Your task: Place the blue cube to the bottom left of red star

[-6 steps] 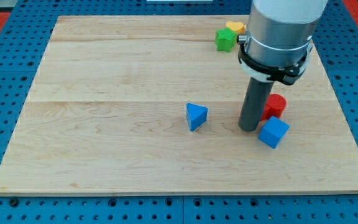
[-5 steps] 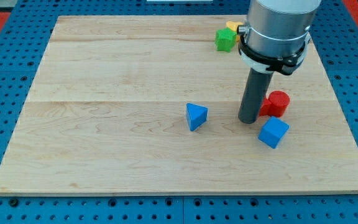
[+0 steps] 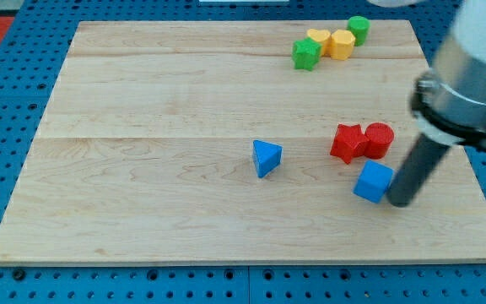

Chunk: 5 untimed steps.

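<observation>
Pale wood tabletop (image 3: 159, 101) is set on blue pegboard (image 3: 7, 127). Blue cube (image 3: 373, 181) is seen below-right of red star (image 3: 347, 142); my tip (image 3: 399, 203) touches its right side. No pincer is fitted.

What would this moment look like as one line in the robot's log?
my tip: against blue cube, on its right | blue cube: just below-right of red star | red cylinder: beside star | goal: not yet met

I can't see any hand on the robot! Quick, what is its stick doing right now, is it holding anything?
No gripper: just a rod, holding nothing.
My tip sits right beside the blue cube, on its right in the view; contact can't be told.
</observation>
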Each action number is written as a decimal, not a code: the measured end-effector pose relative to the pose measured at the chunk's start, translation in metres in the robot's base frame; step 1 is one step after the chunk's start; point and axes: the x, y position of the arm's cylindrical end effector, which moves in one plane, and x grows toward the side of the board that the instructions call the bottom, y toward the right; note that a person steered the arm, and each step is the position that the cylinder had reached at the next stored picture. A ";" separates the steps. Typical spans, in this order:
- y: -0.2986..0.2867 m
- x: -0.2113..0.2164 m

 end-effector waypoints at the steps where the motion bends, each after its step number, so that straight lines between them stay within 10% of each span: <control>1: -0.027 -0.008; 5: -0.013 -0.113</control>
